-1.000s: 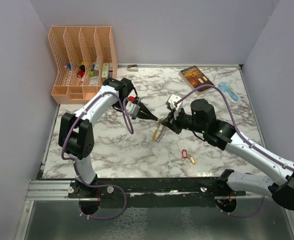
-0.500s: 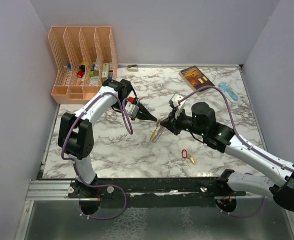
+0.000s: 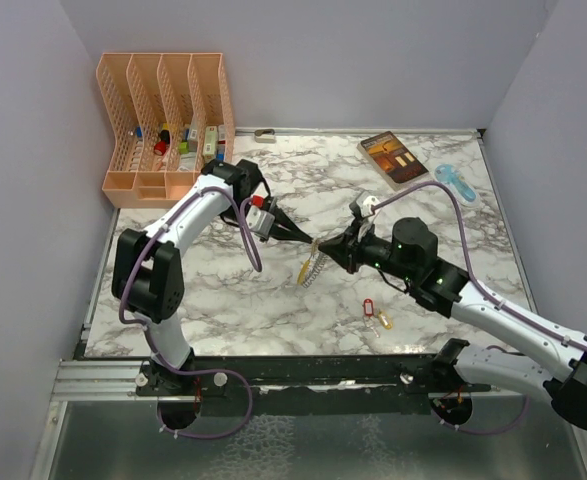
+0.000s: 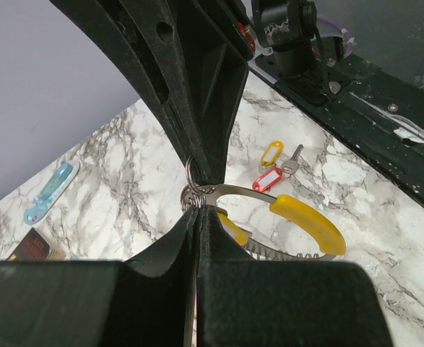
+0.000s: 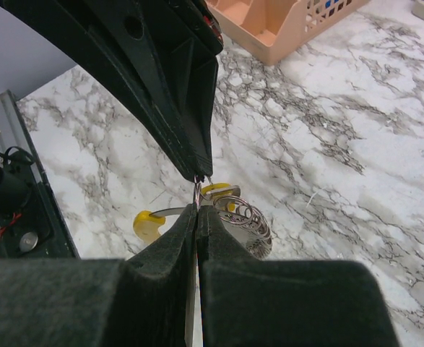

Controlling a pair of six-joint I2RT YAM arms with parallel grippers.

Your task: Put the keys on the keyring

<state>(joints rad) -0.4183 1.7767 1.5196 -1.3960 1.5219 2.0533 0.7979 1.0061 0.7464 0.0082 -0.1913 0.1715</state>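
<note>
Top external: left gripper (image 3: 310, 239) and right gripper (image 3: 323, 246) meet tip to tip above the marble table (image 3: 223, 300). Both pairs of fingers look pressed together. The keyring (image 3: 311, 268) hangs just below the meeting point, its yellow segment on the left gripper's side. The exact grip is too small to make out here. The keys (image 3: 374, 316), with red and yellow tags, lie on the table well apart from both tips, on the near side of the right gripper.

Left wrist: own fingers closed flat, no gap, pinching a small split ring at the top of the keyring (image 4: 309, 225). The right gripper's tips come in from the opposite side and touch the same ring. The keys (image 4: 269, 177) lie beyond the yellow curve. The lower part of the loop is hidden behind the fingers.

Right wrist: own fingers shut on a thin wire ring, with the left gripper's tip directly opposite. The coiled links (image 5: 244, 215) hang just beyond, partly covered by the fingers. A peach organizer (image 5: 291, 25) is cut off at the frame's edge.
</note>
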